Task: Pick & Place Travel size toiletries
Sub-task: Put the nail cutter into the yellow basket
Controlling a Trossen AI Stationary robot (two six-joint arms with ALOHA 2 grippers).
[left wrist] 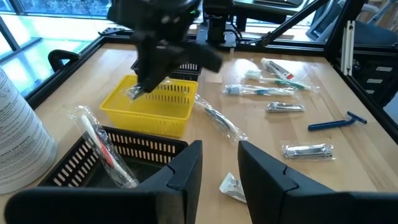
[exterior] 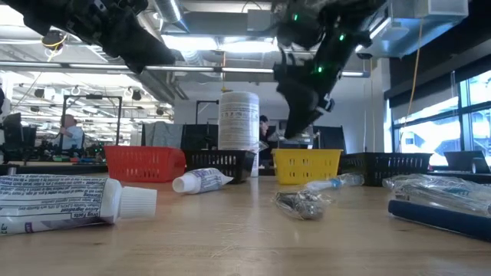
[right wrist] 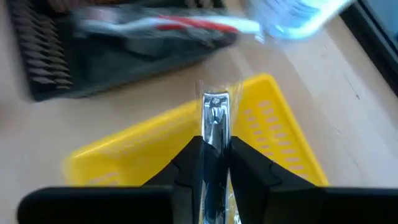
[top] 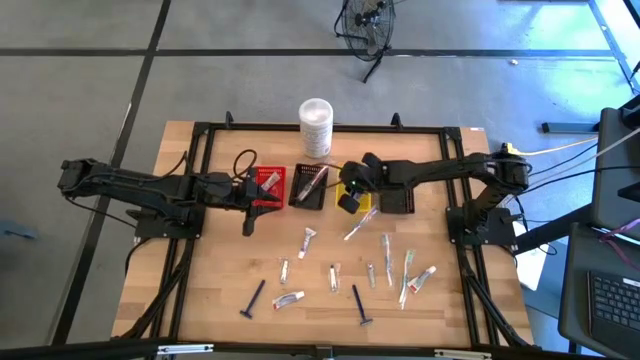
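My right gripper (right wrist: pixel 215 152) is shut on a silvery clipper in clear wrap (right wrist: pixel 215 112) and hangs above the yellow basket (right wrist: pixel 273 143), in the middle of the table (top: pixel 352 195). The left wrist view shows it there too (left wrist: pixel 146 78). My left gripper (left wrist: pixel 219 165) stands open with nothing between its fingers, over the near edge of the red basket (top: pixel 270 182), beside the black basket (left wrist: pixel 124 155). A wrapped toothbrush (left wrist: pixel 102 146) leans in that black basket. Tubes (top: pixel 307 240), razors (top: pixel 253 298) and toothbrushes (top: pixel 408 270) lie flat on the near half of the table. My right gripper pinches the silvery clipper between its two fingers, which lie along it. One end (right wrist: pixel 215 102) sticks out past the fingertips. The fingers slant down from the table's right side. The clipper is lifted clear, above the yellow basket.
A tall white container (top: pixel 316 125) stands at the far edge behind the baskets. A second black basket (top: pixel 398 200) sits under my right arm. In the low view, a large tube (exterior: pixel 69 201) and a wrapped silvery piece (exterior: pixel 301 204) lie close to the near edge.
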